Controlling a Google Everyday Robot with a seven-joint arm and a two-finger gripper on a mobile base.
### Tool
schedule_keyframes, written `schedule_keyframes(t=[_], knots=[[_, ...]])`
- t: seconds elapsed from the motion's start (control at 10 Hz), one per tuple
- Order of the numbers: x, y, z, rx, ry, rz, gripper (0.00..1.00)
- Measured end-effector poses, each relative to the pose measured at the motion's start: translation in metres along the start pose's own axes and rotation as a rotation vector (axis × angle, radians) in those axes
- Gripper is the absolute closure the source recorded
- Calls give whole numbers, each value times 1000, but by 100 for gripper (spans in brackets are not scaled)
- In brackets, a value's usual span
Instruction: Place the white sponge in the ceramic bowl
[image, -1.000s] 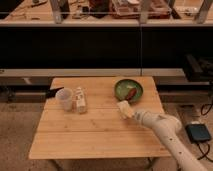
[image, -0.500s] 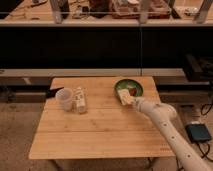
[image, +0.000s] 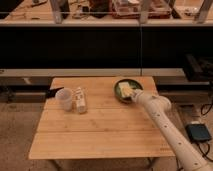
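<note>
The white sponge (image: 125, 90) is a pale pad at the tip of my gripper (image: 129, 94), over the inside of the green ceramic bowl (image: 118, 86) at the back right of the wooden table (image: 100, 131). The gripper is opening to release the sponge. My white arm (image: 160, 117) reaches in from the lower right and covers the bowl's right side. The small red-brown item in the bowl is hidden behind the sponge and gripper.
A translucent white cup (image: 64, 98) and an upright white carton (image: 80, 100) stand side by side at the table's left. A dark counter and shelves run behind the table. A dark blue box (image: 199, 133) lies on the floor at the right.
My gripper has carried the sponge away from me, from the table in front of the bowl to above the bowl's inside. The cup and carton have not moved.
</note>
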Motion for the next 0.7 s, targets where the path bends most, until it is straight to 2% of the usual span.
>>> schedule_keyframes(t=[0.3,0.5,0.7], knots=[[2,13,12,-48,9,-22,21],[0,13,16,-59,14,-35,20],[-3,5,19,-55,16,-47,20]])
